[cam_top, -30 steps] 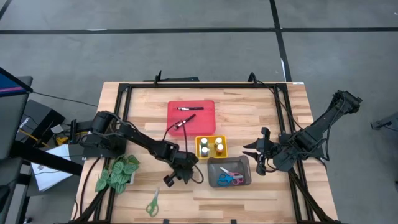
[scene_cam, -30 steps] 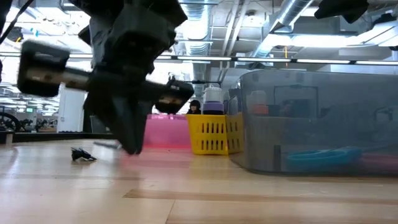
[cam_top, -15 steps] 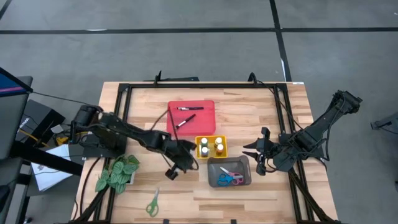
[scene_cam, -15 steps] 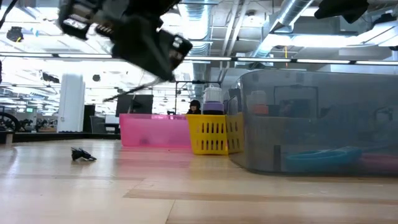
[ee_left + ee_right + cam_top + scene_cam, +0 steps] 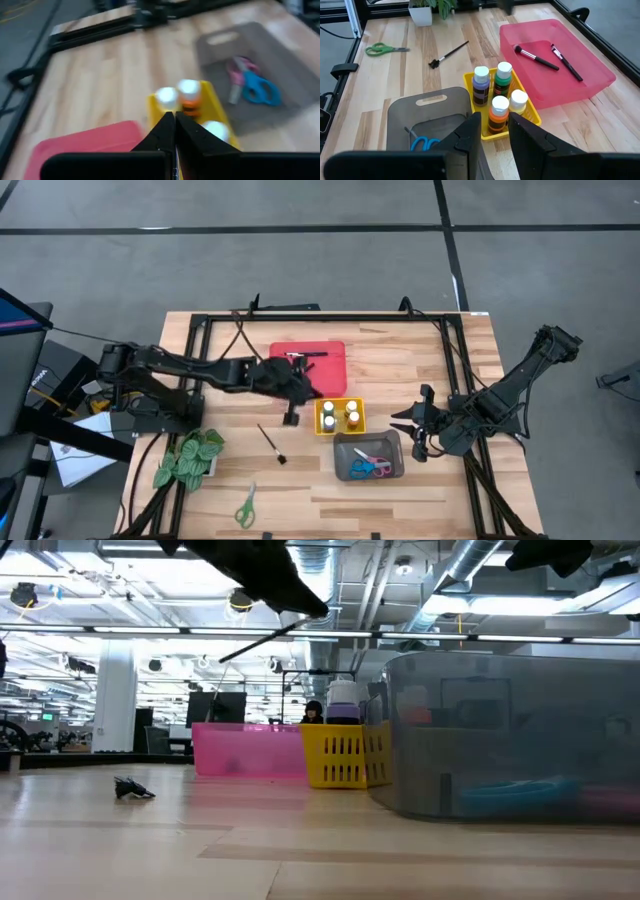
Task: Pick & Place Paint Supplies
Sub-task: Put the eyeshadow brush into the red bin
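Overhead, table-level, two wrist cameras

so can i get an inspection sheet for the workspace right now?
Surface: wooden table, framed by black rails.
Job's things: two brushes in red tray; bottles in yellow tray; scissors in grey tray; loose brush and green scissors on the bare wood.
Clutter: plant.
Grippers: left tool shut over the red tray, apparently on a held brush; right tool open beside the grey tray.
Cables: cable by the left arm's base.
Surroundings: person far behind.
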Robot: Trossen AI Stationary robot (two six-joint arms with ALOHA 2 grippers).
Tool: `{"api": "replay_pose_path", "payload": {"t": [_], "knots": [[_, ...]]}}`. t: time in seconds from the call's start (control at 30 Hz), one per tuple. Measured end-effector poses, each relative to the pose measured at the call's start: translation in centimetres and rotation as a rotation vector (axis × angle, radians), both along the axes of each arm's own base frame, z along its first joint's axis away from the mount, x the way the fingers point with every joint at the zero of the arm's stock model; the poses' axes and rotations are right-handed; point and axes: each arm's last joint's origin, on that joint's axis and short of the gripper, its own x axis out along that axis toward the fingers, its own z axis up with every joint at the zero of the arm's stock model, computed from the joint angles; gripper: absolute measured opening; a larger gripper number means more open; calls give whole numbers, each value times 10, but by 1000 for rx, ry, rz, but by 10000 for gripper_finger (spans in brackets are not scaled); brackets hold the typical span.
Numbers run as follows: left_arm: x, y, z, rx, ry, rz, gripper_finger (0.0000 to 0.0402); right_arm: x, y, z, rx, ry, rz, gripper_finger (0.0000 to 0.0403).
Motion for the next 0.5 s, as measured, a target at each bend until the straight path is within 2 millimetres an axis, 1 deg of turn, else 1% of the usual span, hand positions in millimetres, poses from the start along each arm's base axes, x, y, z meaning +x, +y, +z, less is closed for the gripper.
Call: {"api": "replay_pose_path", "payload": {"t": [0.13,0.27,0.33,0.4,0.5], "knots": [[1,16,-1,-30,-41,144,0,0,0,0,-1,1,0,94],[-6,26,-13,-20,-96,309,0,0,0,-1,-6,6,0,94],[-9,32,-16,-38,-178,380,0,-1,-1,-1,-7,13,-4,94],[-18,37,-22,-70,-236,446,0,-1,-1,-2,-7,19,-9,94],[-27,43,-27,-129,-395,520,0,-2,-2,-2,-6,24,-15,94]]}}
